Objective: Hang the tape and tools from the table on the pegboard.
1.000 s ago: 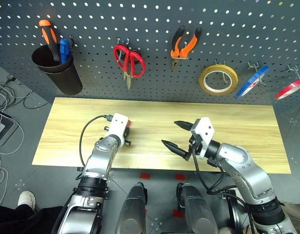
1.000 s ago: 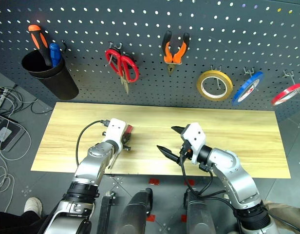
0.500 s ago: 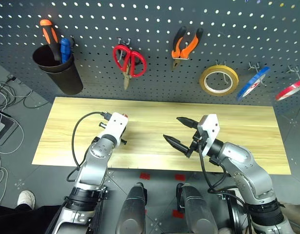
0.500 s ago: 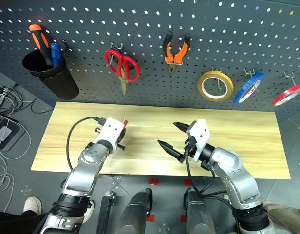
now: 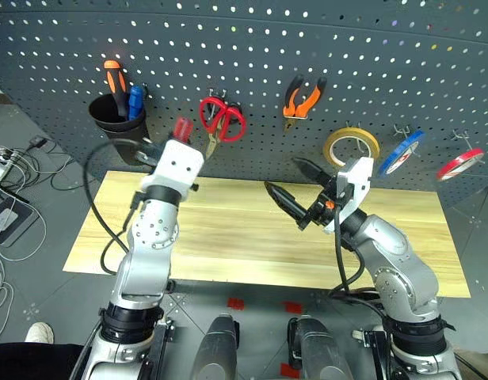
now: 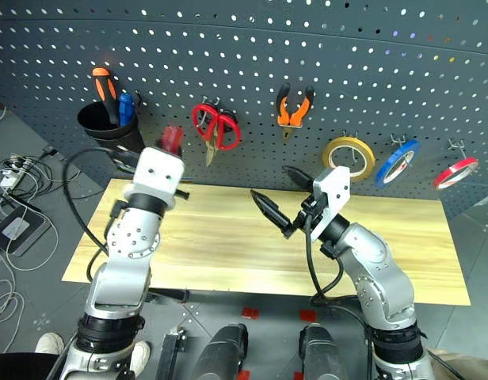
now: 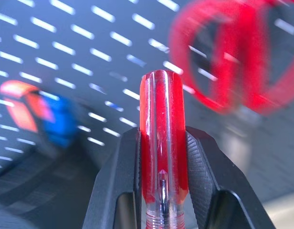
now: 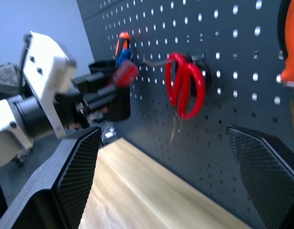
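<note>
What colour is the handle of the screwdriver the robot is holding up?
See-through red. The screwdriver handle shows best in the left wrist view, clamped in the left gripper.

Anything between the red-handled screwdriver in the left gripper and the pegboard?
Nothing visible. The left gripper holds the slim red-handled screwdriver up before bare dark grey pegboard, between the black cup and the hung red-handled scissors.

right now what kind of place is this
Probably a workshop or robot test bench: a pegboard hung with scissors, pliers and tape rolls, above a wooden table.
</note>
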You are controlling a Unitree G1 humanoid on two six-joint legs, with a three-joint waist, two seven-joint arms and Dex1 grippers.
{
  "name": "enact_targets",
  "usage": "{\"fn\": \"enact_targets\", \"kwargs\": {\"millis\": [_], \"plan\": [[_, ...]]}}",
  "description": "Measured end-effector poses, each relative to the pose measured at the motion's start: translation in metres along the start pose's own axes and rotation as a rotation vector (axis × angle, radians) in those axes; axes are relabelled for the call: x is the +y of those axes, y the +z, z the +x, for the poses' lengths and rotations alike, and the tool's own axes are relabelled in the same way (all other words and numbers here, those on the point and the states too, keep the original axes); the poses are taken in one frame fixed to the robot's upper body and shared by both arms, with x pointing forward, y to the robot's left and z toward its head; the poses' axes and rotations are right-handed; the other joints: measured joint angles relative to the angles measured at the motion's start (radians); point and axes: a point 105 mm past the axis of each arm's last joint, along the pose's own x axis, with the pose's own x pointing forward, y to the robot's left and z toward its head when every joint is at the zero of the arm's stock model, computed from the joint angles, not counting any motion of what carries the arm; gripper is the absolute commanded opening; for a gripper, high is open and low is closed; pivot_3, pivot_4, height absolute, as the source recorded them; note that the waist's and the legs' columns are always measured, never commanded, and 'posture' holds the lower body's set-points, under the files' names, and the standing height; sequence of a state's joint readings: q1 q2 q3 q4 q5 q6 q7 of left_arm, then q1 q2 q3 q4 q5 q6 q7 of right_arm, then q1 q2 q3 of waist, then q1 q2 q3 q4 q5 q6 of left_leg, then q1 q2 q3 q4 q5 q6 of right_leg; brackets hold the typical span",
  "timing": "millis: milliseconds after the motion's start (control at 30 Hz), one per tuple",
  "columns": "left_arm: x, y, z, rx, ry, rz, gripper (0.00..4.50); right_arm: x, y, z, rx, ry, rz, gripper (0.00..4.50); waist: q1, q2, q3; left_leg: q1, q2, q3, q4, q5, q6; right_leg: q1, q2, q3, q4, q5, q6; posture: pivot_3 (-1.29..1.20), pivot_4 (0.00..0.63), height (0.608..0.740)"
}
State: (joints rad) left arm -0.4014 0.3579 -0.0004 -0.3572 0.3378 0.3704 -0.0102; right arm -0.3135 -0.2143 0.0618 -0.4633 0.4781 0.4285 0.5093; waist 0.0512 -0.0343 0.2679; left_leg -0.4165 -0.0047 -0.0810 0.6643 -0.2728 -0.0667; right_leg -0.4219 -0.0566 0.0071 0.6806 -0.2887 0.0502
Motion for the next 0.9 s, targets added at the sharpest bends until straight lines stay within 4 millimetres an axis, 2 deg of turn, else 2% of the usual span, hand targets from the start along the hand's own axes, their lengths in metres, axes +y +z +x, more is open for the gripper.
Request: {"fn": "enact_targets", "kwargs": {"millis": [233,400,533,800,900], "plan": [[0.036,0.047,0.027,-0.163,0.145,0.001,0.92,0.000,0.010,0.008,-0.045,0.000,0.007,4.50,0.011,-0.002,-0.022,0.000,-0.001,0.000,0.001,0.000,0.000,0.001,0.000,0.000,0.000,0.000,0.000,0.19,0.148,0.740],[0.043,0.055,0.052,-0.181,0.206,-0.007,0.92,-0.003,0.021,0.018,-0.091,-0.027,0.013,4.50,0.011,-0.002,-0.036,0.001,-0.001,0.000,0.001,0.000,0.000,0.001,0.001,0.000,0.001,0.000,0.000,0.19,0.144,0.740],[0.055,0.070,0.067,-0.223,0.266,-0.017,0.92,-0.006,0.017,0.019,-0.083,-0.041,0.023,4.50,0.011,-0.004,-0.043,0.001,-0.001,0.001,0.001,0.000,0.000,0.001,0.001,0.000,0.001,0.000,0.000,0.19,0.144,0.740],[0.069,0.070,0.091,-0.231,0.344,-0.017,0.92,-0.006,0.015,0.021,-0.081,-0.046,0.031,4.50,0.007,-0.004,-0.047,0.001,-0.001,0.001,0.002,0.000,0.000,0.000,0.001,0.000,0.002,0.000,0.000,0.18,0.147,0.740],[0.073,0.069,0.094,-0.239,0.360,-0.012,0.92,-0.007,0.016,0.022,-0.086,-0.060,0.031,4.50,0.004,-0.004,-0.047,0.001,-0.001,0.001,0.001,0.000,0.000,0.000,0.001,0.000,0.002,0.000,0.000,0.17,0.153,0.740]]}}
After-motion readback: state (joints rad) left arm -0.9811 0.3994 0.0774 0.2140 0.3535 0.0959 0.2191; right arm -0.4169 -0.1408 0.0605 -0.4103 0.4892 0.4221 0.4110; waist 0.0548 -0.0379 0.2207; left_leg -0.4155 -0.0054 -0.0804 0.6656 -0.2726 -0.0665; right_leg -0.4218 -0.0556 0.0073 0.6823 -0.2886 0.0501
